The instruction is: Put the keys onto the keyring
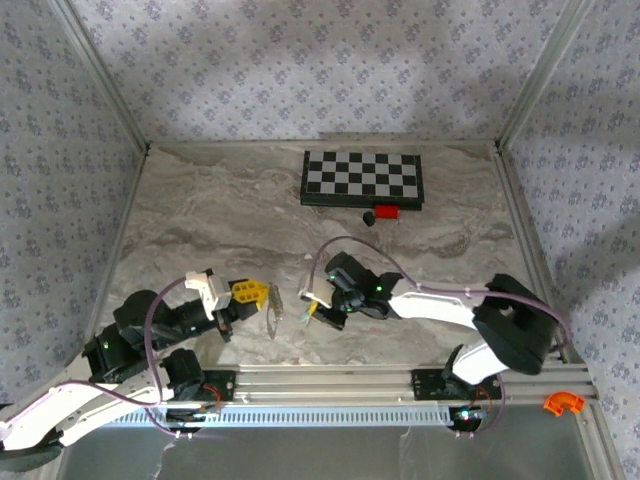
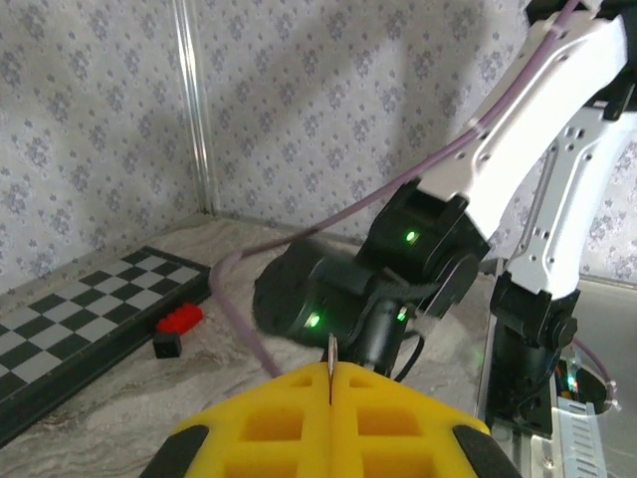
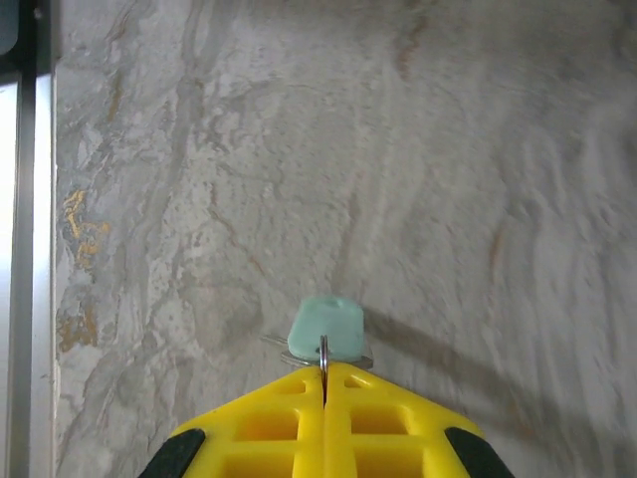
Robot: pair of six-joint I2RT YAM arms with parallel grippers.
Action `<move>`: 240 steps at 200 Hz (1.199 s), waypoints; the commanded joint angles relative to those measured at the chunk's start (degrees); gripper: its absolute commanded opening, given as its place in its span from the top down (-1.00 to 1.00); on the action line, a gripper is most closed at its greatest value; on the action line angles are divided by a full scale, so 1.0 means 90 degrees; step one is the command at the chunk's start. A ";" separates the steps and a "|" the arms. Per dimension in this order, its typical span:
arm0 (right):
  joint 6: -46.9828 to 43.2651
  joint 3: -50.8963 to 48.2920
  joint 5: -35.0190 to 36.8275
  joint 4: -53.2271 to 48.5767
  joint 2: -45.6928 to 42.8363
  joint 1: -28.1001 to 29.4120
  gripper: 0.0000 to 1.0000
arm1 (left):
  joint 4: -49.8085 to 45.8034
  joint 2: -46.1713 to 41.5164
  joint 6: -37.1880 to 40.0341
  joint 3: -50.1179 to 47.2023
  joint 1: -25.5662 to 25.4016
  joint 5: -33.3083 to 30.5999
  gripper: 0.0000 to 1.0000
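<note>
Grey-veined marble-look tabletop [image 1: 200, 215] fills the floor of a booth walled with pale floral wallpaper. At its far side lies a black-and-white checkerboard [image 1: 362, 178]. A small red block [image 1: 387, 212] and a small black block [image 1: 369, 217] sit just in front of the board's near edge.

Toward the near edge, the left gripper [image 1: 265, 293] has its yellow honeycomb fingers pressed together. In the left wrist view a thin sliver of metal stands up out of the seam between the tips [image 2: 330, 370]. From above, the thin tan-silver beaded chain loop [image 1: 276, 308] meets those tips at its far end. The rest of the loop trails toward the rail at the table's near edge.

Just to the right of the chain, the right gripper [image 1: 314, 303] points its tips at the left one. Its yellow fingers [image 3: 324, 372] are likewise closed, pinching a fine wire ring that carries the tiny mint-green key [image 3: 325, 329]. The key's pale rounded head juts out just past the fingertips. A bit of silvery metal lies crosswise beneath the head, against the tips. The key's shadow falls on the marble to the right of it. Seen from above, the key is near the beaded chain loop but apart from it, between the two grippers.
</note>
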 commanded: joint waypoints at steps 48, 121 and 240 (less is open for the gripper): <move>0.2142 -0.1418 0.1171 0.1163 -0.1564 -0.0540 1.00 | 0.0428 0.0834 0.0289 0.0260 -0.0030 0.0036 1.00; 0.2685 -0.1787 0.1587 0.1087 -0.1597 -0.0787 1.00 | 0.0565 0.1122 0.0320 0.0249 -0.0020 -0.0008 1.00; 0.2779 -0.2071 0.1174 0.1007 -0.1972 -0.0705 1.00 | 0.0755 0.1150 0.0196 0.0021 0.0213 0.0133 1.00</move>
